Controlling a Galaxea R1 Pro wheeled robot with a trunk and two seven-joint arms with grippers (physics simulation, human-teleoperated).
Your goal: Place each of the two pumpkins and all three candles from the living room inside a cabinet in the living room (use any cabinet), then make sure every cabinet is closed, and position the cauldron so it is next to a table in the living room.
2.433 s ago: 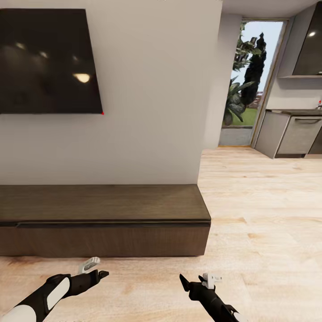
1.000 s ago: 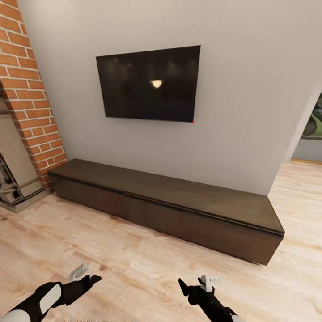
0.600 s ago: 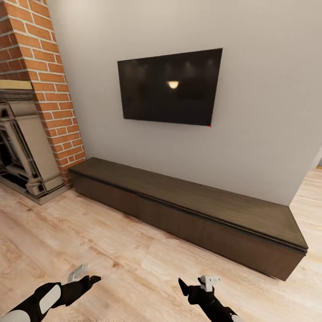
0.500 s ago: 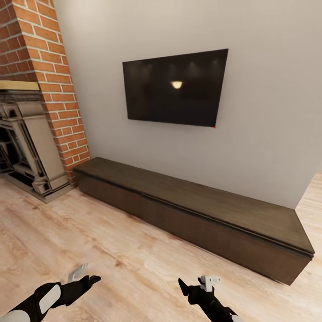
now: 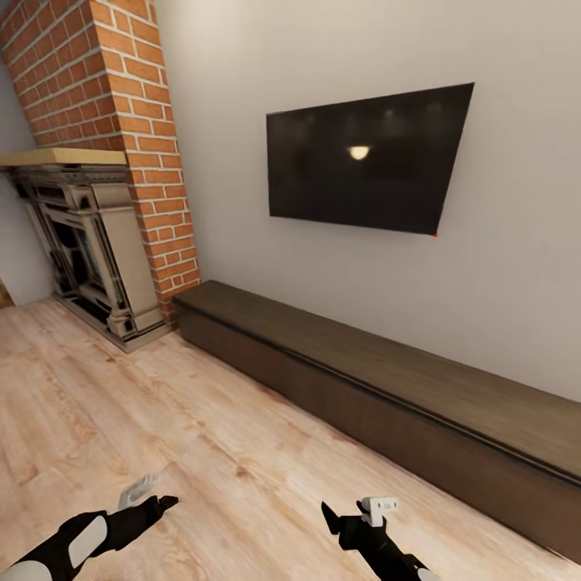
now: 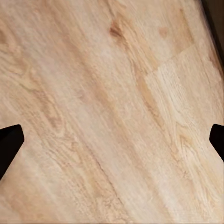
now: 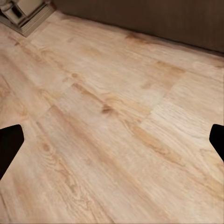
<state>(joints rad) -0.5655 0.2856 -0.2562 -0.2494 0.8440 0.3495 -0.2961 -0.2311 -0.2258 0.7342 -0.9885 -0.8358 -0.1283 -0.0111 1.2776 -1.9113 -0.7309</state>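
Note:
The long dark-brown cabinet [image 5: 379, 407] runs along the white wall from the centre to the lower right, its drawer fronts flush and shut. Its front also shows in the right wrist view [image 7: 163, 18]. My left gripper [image 5: 152, 496] hangs low at the bottom left over bare floor, open and holding nothing [image 6: 112, 140]. At the bottom centre-right, my right gripper [image 5: 353, 508] is open and empty too [image 7: 112, 140]. The pumpkins, candles, cauldron and table are out of view.
A black TV [image 5: 367, 165] hangs on the wall above the cabinet. A red brick chimney [image 5: 133, 137] with a grey stone fireplace [image 5: 89, 250] stands at the left. Pale wood floor [image 5: 161, 403] stretches between me and the cabinet.
The head view has swung left: the doorway and kitchen left the picture, and the brick chimney and fireplace came in. Both arms hold the same pose, grippers still open.

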